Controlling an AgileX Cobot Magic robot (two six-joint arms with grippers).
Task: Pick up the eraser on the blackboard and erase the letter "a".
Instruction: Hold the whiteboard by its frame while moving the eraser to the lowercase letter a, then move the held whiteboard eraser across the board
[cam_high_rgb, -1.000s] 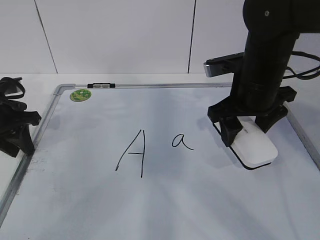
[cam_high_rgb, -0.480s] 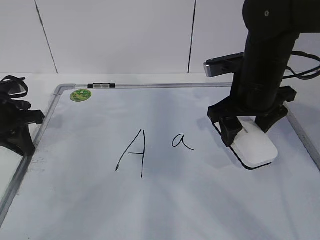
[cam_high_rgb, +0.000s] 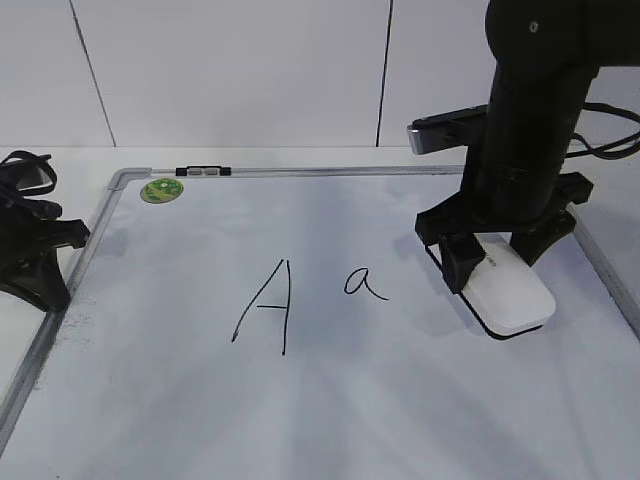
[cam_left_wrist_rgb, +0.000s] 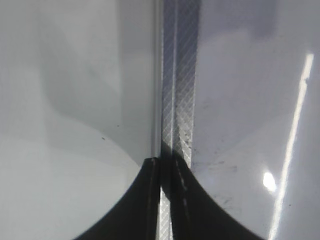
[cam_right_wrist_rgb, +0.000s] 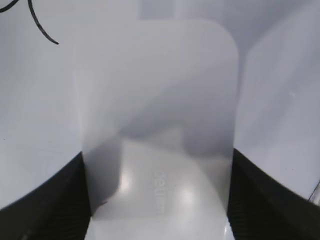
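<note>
The white eraser (cam_high_rgb: 512, 295) lies flat on the blackboard (cam_high_rgb: 330, 410), at its right side. My right gripper (cam_high_rgb: 492, 258) comes straight down over its far end, one black finger pressed against each long side. The right wrist view shows the eraser (cam_right_wrist_rgb: 160, 125) filling the whole gap of that gripper (cam_right_wrist_rgb: 157, 165). The small letter "a" (cam_high_rgb: 365, 283) is written just left of the eraser. My left gripper (cam_high_rgb: 40, 275) hangs over the board's left frame rail (cam_left_wrist_rgb: 180, 75), shut (cam_left_wrist_rgb: 165, 162) with nothing in it.
A tall capital "A" (cam_high_rgb: 265, 305) stands left of the small letter. A round green sticker (cam_high_rgb: 160, 190) and a small black clip (cam_high_rgb: 202, 171) sit at the board's far left corner. A curved marker stroke (cam_right_wrist_rgb: 40, 27) shows at the top left of the right wrist view.
The left gripper's jaws have come together and it shifted slightly by the left frame. The right gripper and the eraser have not moved.
</note>
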